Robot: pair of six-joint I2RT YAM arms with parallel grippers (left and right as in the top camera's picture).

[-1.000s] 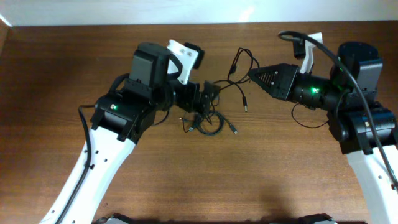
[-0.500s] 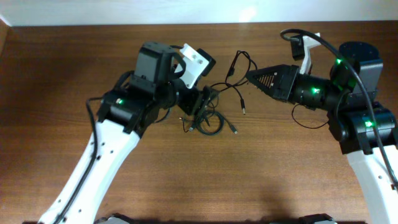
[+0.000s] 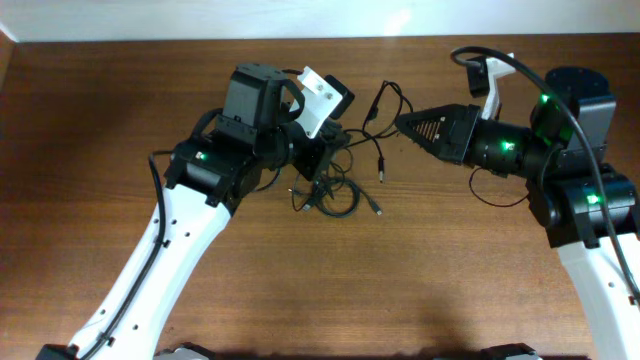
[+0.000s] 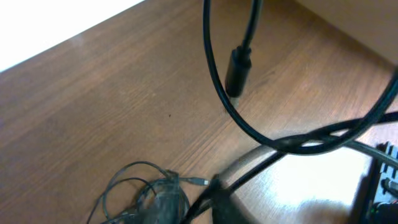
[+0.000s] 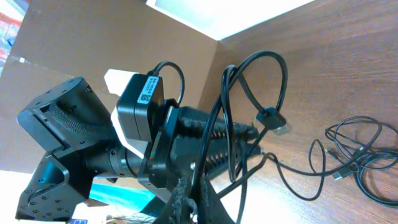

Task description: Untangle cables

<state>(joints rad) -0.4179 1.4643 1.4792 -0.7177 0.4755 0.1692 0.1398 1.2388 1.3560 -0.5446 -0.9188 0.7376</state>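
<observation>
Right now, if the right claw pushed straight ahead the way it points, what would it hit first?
Probably the cables looped just off the right gripper; beyond them, the left arm's white bracket. Heights unclear from above.

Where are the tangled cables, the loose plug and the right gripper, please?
cables point(image 3: 322, 194), overhead view, on the knotted coil.
loose plug point(image 4: 237, 70), left wrist view, on its black body.
right gripper point(image 3: 400, 122), overhead view, between its closed fingertips.

Left arm point(image 3: 160, 260), frame left: white lower link, black joint housings, a green light point(image 3: 203, 155), a thick black cable point(image 3: 153, 172) alongside, and a white screw-dotted bracket point(image 3: 322, 95) on top. Right arm point(image 3: 590, 270) matches; its end effector point(image 3: 400, 121) is a black perforated wedge.
</observation>
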